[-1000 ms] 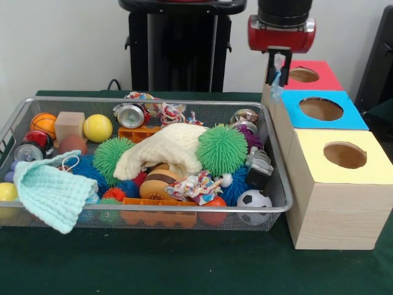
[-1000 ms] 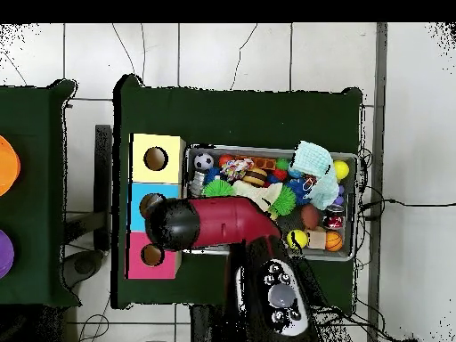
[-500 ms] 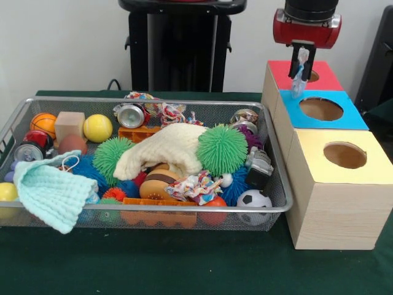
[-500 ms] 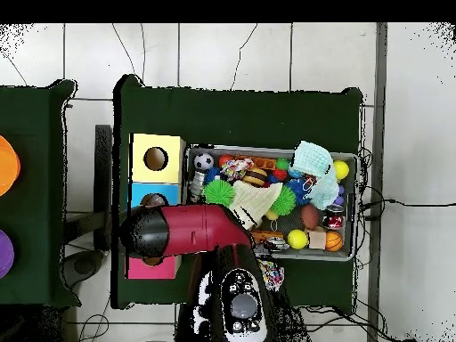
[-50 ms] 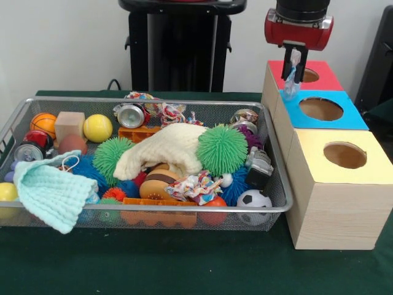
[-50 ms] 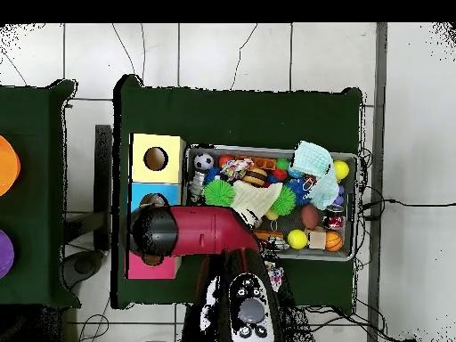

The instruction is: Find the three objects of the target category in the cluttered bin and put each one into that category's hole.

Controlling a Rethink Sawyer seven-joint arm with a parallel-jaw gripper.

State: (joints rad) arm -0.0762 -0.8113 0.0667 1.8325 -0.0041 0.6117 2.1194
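While my end effector (image 5: 293, 61) hangs above the row of boxes, it grips a small pale bluish-white item (image 5: 290, 84) that dangles from its tips; what the item is I cannot tell. It hovers over the near-left corner of the red-topped box (image 5: 319, 77), where that box meets the blue-topped box (image 5: 350, 117), short of the red box's hole (image 5: 304, 75). From overhead, my red arm (image 6: 200, 232) covers most of these two boxes, leaving the pink-red edge (image 6: 151, 269) showing below it.

Next in the row sits the yellow-topped box (image 5: 362, 175), its round hole open to view. Beside the boxes, a wire mesh bin (image 5: 270, 209) rests on the green-covered worktop (image 5: 184, 264). It is packed with clutter: a cream cloth (image 5: 163, 150) draped across the middle, two green spiky balls (image 5: 221, 149), a mint cloth (image 5: 52, 193) over the front left rim, a yellow ball (image 5: 97, 128), a small basketball (image 5: 43, 123), a wooden block (image 5: 69, 125) and a toy soccer ball (image 5: 253, 200) in the front right corner.
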